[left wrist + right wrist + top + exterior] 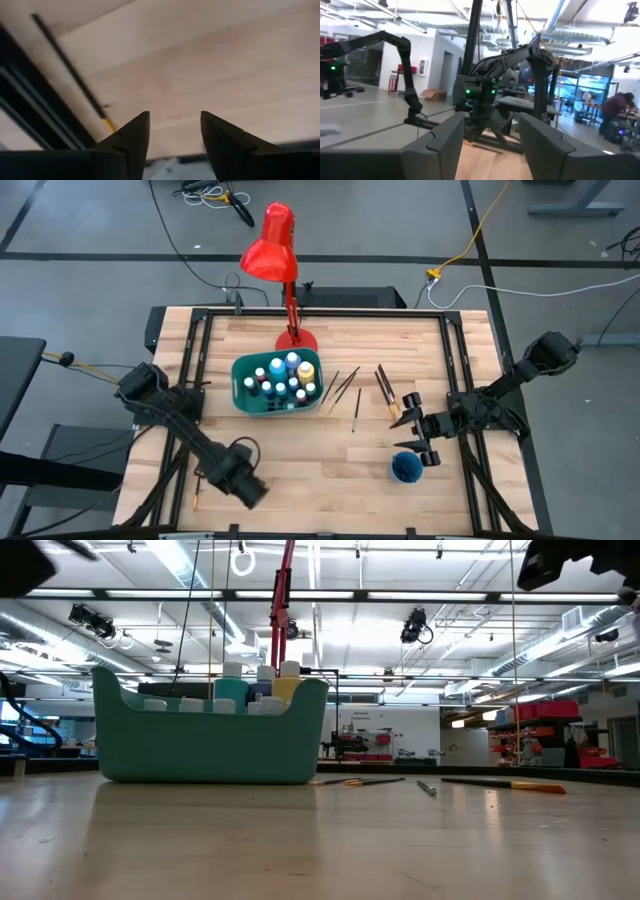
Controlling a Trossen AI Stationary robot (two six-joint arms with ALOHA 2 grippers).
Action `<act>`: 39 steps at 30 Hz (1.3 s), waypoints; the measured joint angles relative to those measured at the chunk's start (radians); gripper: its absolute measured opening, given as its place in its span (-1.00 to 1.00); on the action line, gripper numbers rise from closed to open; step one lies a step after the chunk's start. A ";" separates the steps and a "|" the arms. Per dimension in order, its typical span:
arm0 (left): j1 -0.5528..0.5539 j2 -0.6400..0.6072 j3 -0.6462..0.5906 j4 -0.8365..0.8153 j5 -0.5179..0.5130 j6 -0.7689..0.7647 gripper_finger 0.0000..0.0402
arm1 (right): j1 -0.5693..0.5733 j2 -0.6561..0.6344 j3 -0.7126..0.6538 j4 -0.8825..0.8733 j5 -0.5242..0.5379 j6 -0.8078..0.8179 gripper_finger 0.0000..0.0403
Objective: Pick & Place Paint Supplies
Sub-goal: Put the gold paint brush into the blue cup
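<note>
The left hand, fingers apart and empty, hangs over the table near its front edge, a lone brush just beside it, well apart from the bin. The right hand, also open and holding nothing, sits beside the blue cup. More brushes lie just right of the bin. The paint bottles stand inside it, with the red lamp behind.
</note>
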 joint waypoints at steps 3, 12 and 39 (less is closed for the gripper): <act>-0.044 0.000 -0.052 0.005 0.019 -0.030 -0.02 | 0.000 0.000 0.000 -0.025 -0.005 0.030 -0.03; -0.159 0.000 -0.248 0.254 0.191 -0.149 0.01 | 0.000 0.000 0.000 -0.030 -0.005 0.043 -0.03; -0.257 -0.004 -0.439 0.829 0.217 -0.198 -0.02 | -0.030 0.000 -0.001 -0.042 -0.040 0.061 -0.03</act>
